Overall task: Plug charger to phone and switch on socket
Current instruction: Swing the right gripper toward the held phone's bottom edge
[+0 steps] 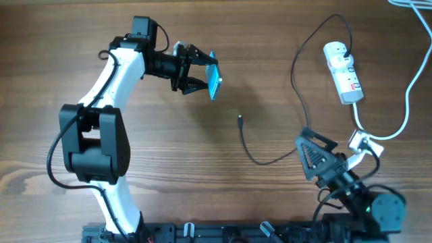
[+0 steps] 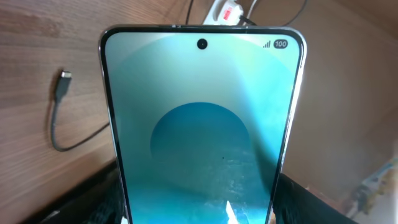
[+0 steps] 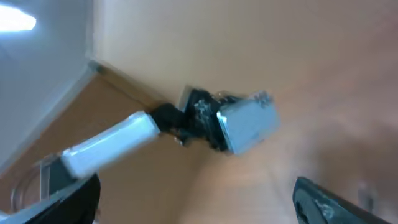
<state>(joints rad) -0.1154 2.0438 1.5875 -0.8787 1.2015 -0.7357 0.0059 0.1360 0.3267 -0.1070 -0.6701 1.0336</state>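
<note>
My left gripper [image 1: 200,75] is shut on the phone [image 1: 214,82] and holds it tilted above the table at the back left. In the left wrist view the phone's [image 2: 202,124] cyan screen fills the frame, a dark finger [image 2: 93,199] pressing each long edge. The charger [image 1: 297,67], a thin black cable, loops from the white socket [image 1: 343,71] at the back right across the table. Its plug tip [image 1: 239,120] lies loose near the middle and shows as the plug tip [image 2: 64,76] left of the phone. My right gripper [image 1: 305,154] stands open at the front right, high above the cable, holding nothing.
A thick white cord [image 1: 407,101] runs from the socket along the right edge. The socket [image 2: 227,9] peeks over the phone's top edge. The blurred right wrist view shows the left arm [image 3: 112,146] with the phone's back [image 3: 249,124] across bare wood.
</note>
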